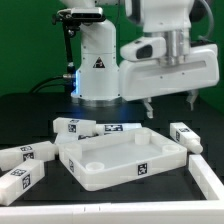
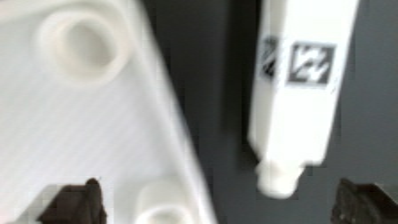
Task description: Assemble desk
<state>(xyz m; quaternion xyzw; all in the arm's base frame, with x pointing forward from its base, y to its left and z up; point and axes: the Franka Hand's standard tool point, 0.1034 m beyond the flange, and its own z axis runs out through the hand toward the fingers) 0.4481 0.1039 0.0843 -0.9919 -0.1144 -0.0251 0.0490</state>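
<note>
The white desk tabletop (image 1: 118, 158) lies in the middle of the black table with its rimmed side up. Three white tagged legs lie at the exterior view's left: one behind the panel (image 1: 76, 127) and two beside it (image 1: 28, 153) (image 1: 19, 181). Another leg (image 1: 186, 137) lies at the panel's right. My gripper (image 1: 171, 102) hangs open and empty above the gap between the panel's right edge and that leg. In the wrist view the gripper (image 2: 221, 204) is spread wide. The panel (image 2: 71, 120), with a round socket (image 2: 80, 45), and the leg (image 2: 299, 80), peg end nearest, both lie between the fingertips.
The white robot base (image 1: 98, 62) with a triangle logo stands behind the panel. A white raised border (image 1: 208, 182) runs along the table's front and the exterior view's right edge. A black stand (image 1: 66, 50) rises at the back left.
</note>
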